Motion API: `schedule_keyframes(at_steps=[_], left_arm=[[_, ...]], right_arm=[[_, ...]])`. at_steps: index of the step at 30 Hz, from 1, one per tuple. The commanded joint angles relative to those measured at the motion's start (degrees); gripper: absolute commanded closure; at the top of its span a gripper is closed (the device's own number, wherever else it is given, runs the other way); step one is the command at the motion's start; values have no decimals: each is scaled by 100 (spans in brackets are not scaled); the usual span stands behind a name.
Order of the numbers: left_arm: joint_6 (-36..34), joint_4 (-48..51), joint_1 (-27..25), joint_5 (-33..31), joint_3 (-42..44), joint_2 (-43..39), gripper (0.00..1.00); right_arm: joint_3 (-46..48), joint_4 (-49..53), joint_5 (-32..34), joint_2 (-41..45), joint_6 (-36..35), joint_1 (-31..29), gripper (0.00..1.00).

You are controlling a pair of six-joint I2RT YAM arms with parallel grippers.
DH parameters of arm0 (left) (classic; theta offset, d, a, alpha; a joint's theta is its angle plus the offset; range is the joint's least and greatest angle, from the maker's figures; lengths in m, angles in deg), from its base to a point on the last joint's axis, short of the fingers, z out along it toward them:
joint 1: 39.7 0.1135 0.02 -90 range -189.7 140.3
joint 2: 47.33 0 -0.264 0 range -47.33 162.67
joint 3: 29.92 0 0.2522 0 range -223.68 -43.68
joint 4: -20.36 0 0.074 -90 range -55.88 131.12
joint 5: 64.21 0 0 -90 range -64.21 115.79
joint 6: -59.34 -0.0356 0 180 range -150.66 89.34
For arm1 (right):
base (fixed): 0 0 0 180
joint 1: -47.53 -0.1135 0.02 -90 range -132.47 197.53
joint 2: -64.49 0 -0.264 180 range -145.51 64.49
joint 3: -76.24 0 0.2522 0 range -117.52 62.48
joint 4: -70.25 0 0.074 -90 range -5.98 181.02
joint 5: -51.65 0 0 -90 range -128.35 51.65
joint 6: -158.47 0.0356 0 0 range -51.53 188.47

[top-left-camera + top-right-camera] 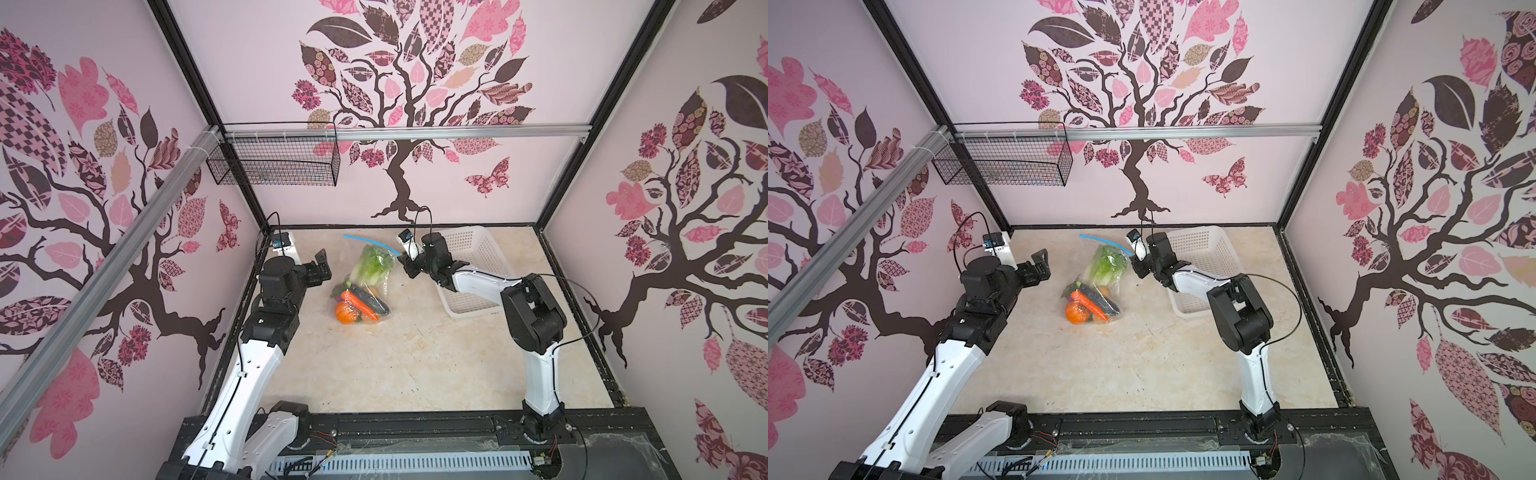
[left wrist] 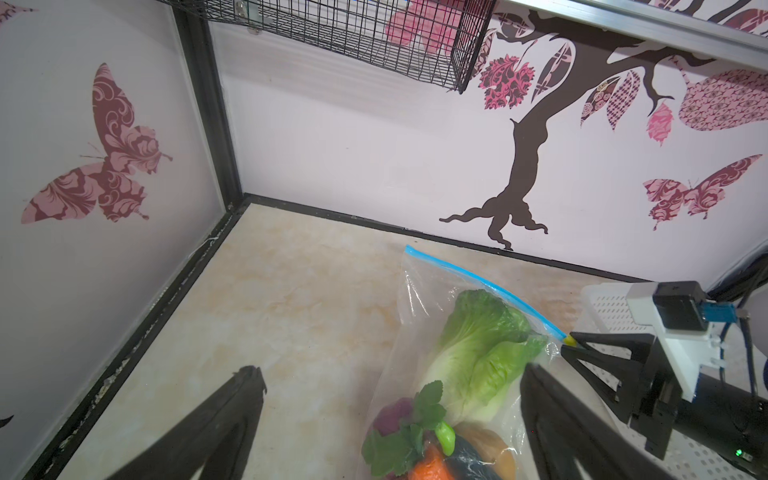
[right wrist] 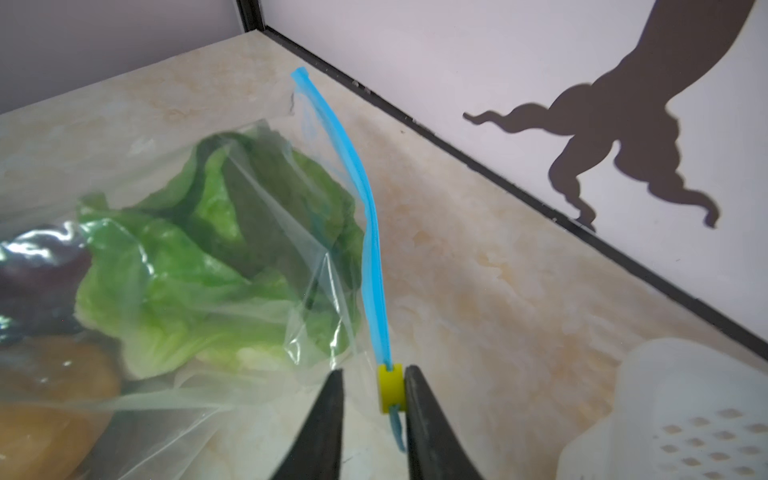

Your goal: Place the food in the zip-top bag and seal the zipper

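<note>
Because the right gripper stands with its jaws only narrowly parted, the yellow slider sits between them touching one finger and clear of the other, so nothing is clamped. From the slider the blue zipper runs off as one unbroken strip to the bag's far corner. You can read that as a seal drawn to its end, and the step in hand looks like letting go of the slider.

Your left gripper is spread wide and holds nothing. In both top views it hangs left of centre, near the bag but apart from it.

The zip-top bag lies on the table just below and left of the centre of the frame in both top views. The cabbage is toward the back wall, and the eggplant, carrot and pumpkin are bunched at the near end. The white basket sits right of centre, partly under the right arm.

The next move, as I judge it, calls for drawing the right gripper straight back off the slider without nudging it along the track.

You cannot confirm that the track is pressed shut all along, because only one face of the curved strip shows. The onion is a purple blur behind plastic. The arm hides part of the basket, so whether any food is left in it cannot be told.
</note>
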Motion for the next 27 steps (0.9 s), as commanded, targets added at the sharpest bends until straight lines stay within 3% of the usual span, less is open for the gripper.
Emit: schedule_keyframes(at_steps=[1,14,18,19,27], left_arm=[[76,-104,23,95,98,-38,2],[133,-301,27,-43,292,170,2],[221,-498,23,-77,459,401,2],[234,-554,23,-68,495,450,2],[155,-1002,26,-278,845,826,2]], right_arm=[[-236,-94,314,145,163,0,57],[1761,263,1390,2757,496,205,19],[2406,342,1373,3224,797,625,8],[2543,380,1278,3292,923,793,1],[3751,-261,1111,3370,1076,1731,0]])
